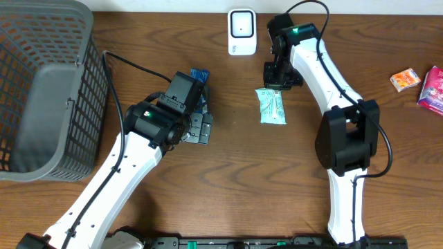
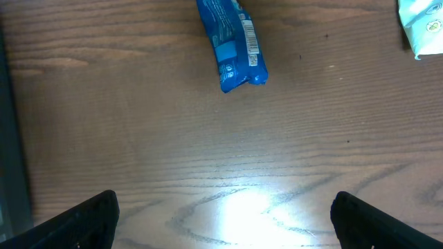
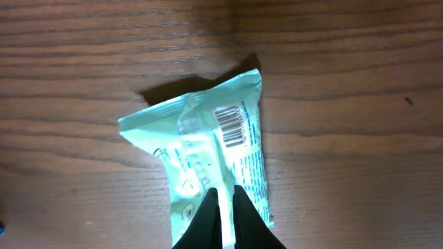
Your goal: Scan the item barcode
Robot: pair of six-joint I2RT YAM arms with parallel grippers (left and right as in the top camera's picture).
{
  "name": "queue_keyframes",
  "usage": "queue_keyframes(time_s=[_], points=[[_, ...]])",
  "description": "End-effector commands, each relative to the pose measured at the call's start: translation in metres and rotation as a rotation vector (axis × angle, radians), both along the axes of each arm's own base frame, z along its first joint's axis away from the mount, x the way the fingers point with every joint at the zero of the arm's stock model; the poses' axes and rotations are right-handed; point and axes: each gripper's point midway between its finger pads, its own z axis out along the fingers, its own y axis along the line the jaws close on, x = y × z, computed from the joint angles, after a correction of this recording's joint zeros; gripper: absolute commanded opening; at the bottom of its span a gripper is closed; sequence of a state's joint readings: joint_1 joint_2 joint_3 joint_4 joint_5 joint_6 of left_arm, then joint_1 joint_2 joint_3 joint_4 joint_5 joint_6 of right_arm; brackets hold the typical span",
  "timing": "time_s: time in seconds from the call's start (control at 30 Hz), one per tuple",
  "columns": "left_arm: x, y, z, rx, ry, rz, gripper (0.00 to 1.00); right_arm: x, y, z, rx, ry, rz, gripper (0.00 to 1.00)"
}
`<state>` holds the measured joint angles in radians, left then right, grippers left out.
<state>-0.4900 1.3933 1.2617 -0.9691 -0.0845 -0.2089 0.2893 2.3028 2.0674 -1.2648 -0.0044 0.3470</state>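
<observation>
A mint-green packet [image 3: 208, 159] lies with its barcode [image 3: 233, 126] facing up. My right gripper [image 3: 226, 195] is shut above the packet's near end, with nothing between its fingers. From overhead the packet [image 1: 271, 107] lies just below the right gripper [image 1: 278, 81]. A white scanner [image 1: 241, 31] stands at the table's back edge, left of that gripper. My left gripper [image 2: 225, 228] is open over bare wood with nothing between its fingers. A blue packet [image 2: 232, 45] with a barcode on its side lies ahead of it.
A large grey mesh basket [image 1: 41, 90] fills the far left. An orange packet [image 1: 405, 79] and a pink packet [image 1: 432, 88] lie at the right edge. The blue packet [image 1: 201, 76] sits partly under the left wrist.
</observation>
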Motion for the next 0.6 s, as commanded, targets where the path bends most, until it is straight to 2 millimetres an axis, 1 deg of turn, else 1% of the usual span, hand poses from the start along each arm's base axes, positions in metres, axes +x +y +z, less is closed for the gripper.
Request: queue_keyframes(time_s=[0.0,0.1,0.2,0.4,0.47,0.53,0.57], points=[[0.000,0.002,-0.001,0.008,0.004,0.003,0.98,-0.002,0.005,0.010,0.024,-0.009,0.017,0.03],[0.000,0.002,-0.001,0.008,0.004,0.003,0.98,-0.008,0.012,0.004,0.022,0.006,0.034,0.03],[0.000,0.002,-0.001,0.008,0.004,0.003,0.98,-0.015,0.016,-0.010,0.013,0.022,0.048,0.01],[0.000,0.002,-0.001,0.008,0.004,0.003,0.98,-0.028,0.014,-0.060,0.008,0.046,0.024,0.02],[0.000,0.002,-0.001,0.008,0.004,0.003,0.98,-0.034,0.017,-0.076,0.036,0.057,0.023,0.01],[0.000,0.002,-0.002,0.009,0.004,0.003,0.98,-0.035,0.021,-0.076,0.062,0.061,0.025,0.01],[0.000,0.002,-0.001,0.008,0.004,0.003,0.98,-0.030,0.024,-0.070,0.074,0.047,0.025,0.01]])
